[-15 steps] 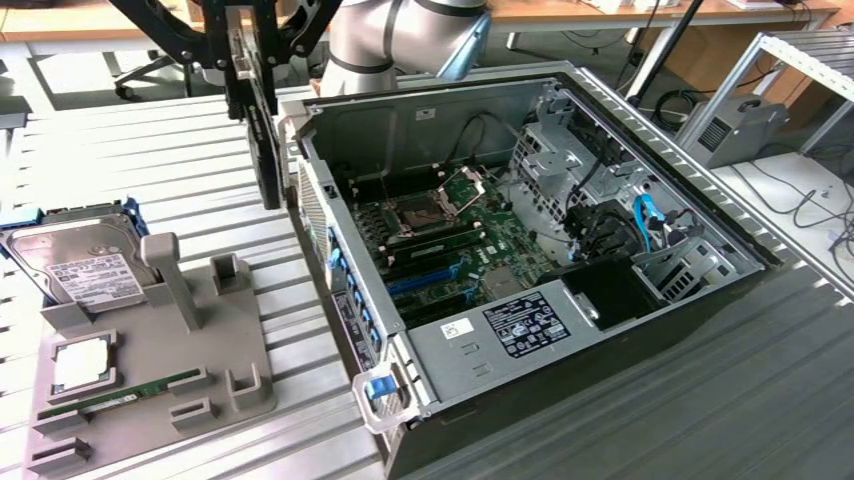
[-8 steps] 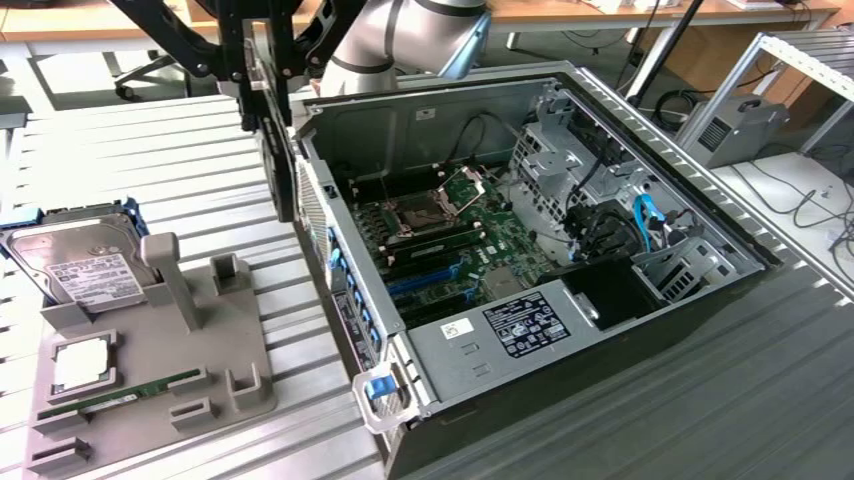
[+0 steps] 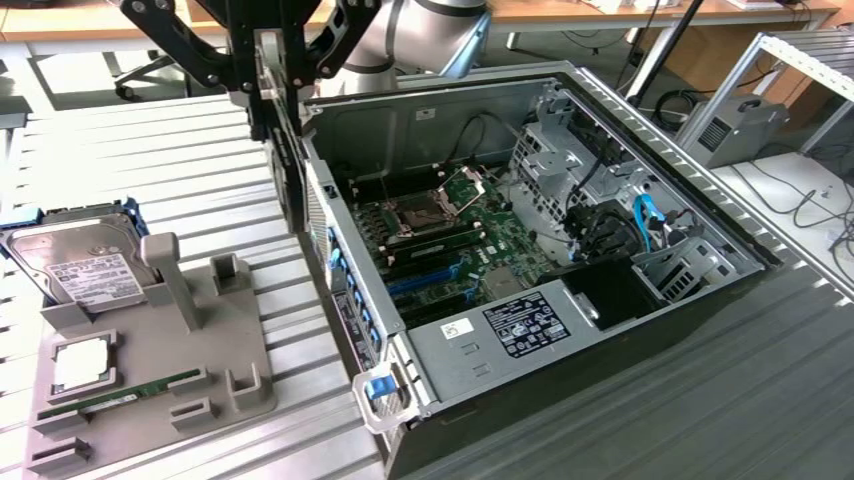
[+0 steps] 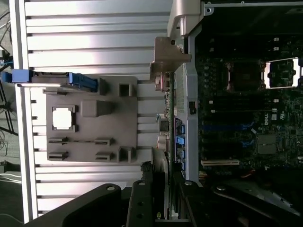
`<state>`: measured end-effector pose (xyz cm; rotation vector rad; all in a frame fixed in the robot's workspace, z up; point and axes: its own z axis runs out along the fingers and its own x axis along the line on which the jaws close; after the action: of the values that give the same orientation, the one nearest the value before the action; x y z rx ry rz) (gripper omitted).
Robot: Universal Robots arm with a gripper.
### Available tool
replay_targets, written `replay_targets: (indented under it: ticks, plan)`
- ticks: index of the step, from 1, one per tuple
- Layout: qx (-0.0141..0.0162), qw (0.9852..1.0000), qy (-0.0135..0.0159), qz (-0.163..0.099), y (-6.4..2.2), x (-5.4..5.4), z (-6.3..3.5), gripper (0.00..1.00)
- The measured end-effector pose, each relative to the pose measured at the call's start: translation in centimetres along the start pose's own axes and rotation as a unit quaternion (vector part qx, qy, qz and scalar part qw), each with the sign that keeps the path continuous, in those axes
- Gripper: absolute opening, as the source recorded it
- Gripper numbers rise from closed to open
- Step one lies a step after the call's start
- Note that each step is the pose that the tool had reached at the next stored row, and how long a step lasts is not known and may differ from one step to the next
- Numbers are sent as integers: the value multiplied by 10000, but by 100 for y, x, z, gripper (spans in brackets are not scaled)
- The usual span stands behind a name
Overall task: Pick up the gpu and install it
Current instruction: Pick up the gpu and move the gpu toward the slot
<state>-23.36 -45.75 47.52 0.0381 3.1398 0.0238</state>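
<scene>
The gpu [image 3: 278,160] hangs upright and edge-on from my gripper [image 3: 274,95], a thin dark card with its silver bracket [image 4: 168,59] at the far end. My gripper is shut on the gpu, its black fingers [image 4: 142,203] pressed on both flat sides. In the wrist view the gpu [image 4: 164,127] lies along the rear wall of the open computer case [image 4: 182,94], just outside it. The motherboard [image 3: 454,240] with its blue slots [image 3: 441,275] lies open inside the case, at the exterior view's right of the card.
A grey holder [image 3: 147,380] at the exterior view's left carries a hard drive [image 3: 80,265], a processor [image 3: 83,365] and a RAM stick [image 3: 120,395]. A drive cage and cables [image 3: 641,230] fill the case's far side. The slatted table [image 3: 160,160] surrounds everything.
</scene>
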Motion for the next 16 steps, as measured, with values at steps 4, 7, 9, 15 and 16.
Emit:
replay_targets:
  ticks: [4,7,9,15,16]
  plan:
    - [0,10000,0,0,-45,-16,5,26]
    - [0,10000,0,0,-78,-27,9,26]
    - [0,10000,0,0,-101,-33,11,26]
    - [0,10000,1,0,-172,-56,16,26]
    - [0,10000,1,0,-184,-61,17,26]
